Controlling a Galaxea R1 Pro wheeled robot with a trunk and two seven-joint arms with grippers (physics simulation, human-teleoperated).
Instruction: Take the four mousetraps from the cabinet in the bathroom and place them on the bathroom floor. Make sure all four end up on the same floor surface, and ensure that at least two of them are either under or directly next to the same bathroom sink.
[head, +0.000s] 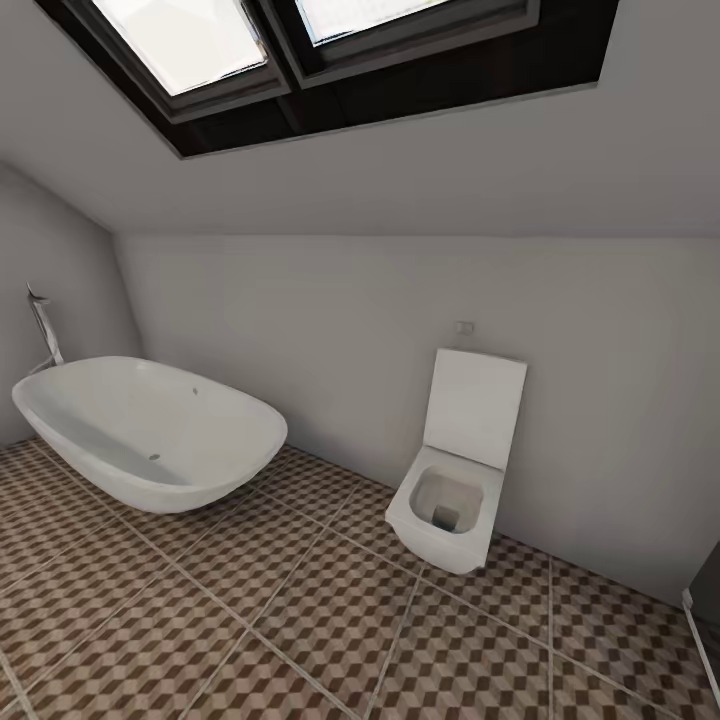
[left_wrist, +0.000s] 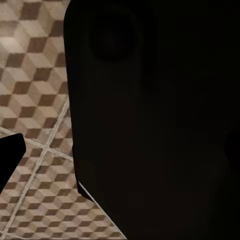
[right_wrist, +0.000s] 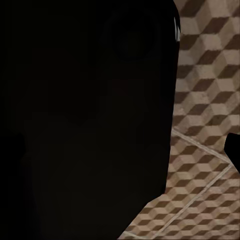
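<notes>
The mousetraps, the cabinet and the sink are out of view. The bathroom floor (head: 300, 620), tiled in a brown, beige and white cube pattern, spreads across the lower part of the head view. In the left wrist view a large black body covers most of the picture over the same floor (left_wrist: 35, 75), and one dark fingertip (left_wrist: 10, 155) pokes in at the edge. The right wrist view is much alike: floor (right_wrist: 210, 100) beside a black mass, and a dark fingertip (right_wrist: 232, 147) at the edge. How the jaws stand is hidden.
A white oval bathtub (head: 150, 430) with a chrome tap (head: 42, 325) stands at the left. A square white toilet (head: 455, 480) hangs on the pale grey back wall. Dark-framed skylights (head: 300, 50) sit in the sloped ceiling. Open tiled floor lies in front.
</notes>
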